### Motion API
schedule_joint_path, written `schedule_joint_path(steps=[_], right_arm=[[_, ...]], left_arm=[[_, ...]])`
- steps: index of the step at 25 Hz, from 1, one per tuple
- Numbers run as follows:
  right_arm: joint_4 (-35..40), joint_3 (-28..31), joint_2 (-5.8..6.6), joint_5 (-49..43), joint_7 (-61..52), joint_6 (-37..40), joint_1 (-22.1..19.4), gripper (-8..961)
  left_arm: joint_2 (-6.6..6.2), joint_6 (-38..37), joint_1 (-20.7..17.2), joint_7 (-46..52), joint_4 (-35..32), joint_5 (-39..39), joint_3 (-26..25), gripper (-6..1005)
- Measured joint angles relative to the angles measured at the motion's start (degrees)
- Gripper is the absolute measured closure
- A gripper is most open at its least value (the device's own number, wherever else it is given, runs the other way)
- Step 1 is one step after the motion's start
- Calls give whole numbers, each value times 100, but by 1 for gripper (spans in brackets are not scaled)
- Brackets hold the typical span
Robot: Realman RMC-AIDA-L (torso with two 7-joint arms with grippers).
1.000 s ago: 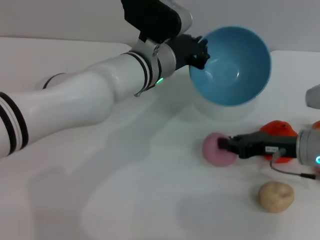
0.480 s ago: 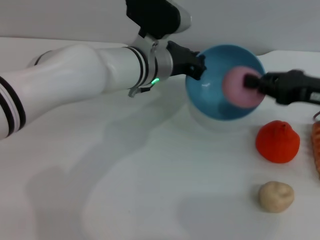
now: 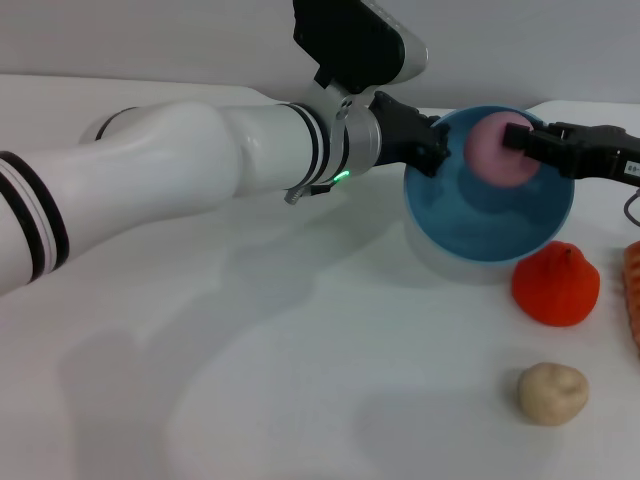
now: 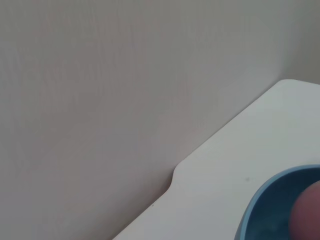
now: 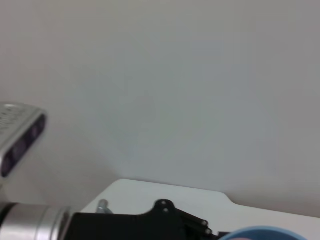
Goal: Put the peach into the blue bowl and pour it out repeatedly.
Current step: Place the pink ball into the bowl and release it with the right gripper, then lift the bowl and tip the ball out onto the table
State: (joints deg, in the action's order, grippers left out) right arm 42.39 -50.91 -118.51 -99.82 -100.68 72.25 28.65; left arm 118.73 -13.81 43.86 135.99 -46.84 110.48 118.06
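Clamped on the near-left rim of the bowl [image 3: 490, 225], the left gripper [image 3: 432, 152] holds it tilted at upper right of the head view, mouth toward the camera. Right of that, at the upper right edge, the right gripper [image 3: 522, 140] pinches the peach [image 3: 492, 148] just inside the bowl's upper part. The loading step is in hand; next, I judge, the right jaws must part so the fruit drops in. Whether the peach already touches the wall is hard to tell. Nothing else seems to lie in the bowl.
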Motion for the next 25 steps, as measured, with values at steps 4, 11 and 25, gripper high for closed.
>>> schedule_joint_path(steps=[4, 11, 25], right_arm=[[23, 27, 3, 15, 48, -40, -57, 799], [178, 150, 15, 22, 74, -41, -196, 534], [-616, 3562, 0, 92, 2055, 1992, -1771, 501]], left_arm=[[1, 47, -7, 2, 4, 0, 5, 1001], [9, 139, -35, -3, 33, 1, 15, 1001], [32, 1352, 536, -552, 215, 640, 141, 1001]])
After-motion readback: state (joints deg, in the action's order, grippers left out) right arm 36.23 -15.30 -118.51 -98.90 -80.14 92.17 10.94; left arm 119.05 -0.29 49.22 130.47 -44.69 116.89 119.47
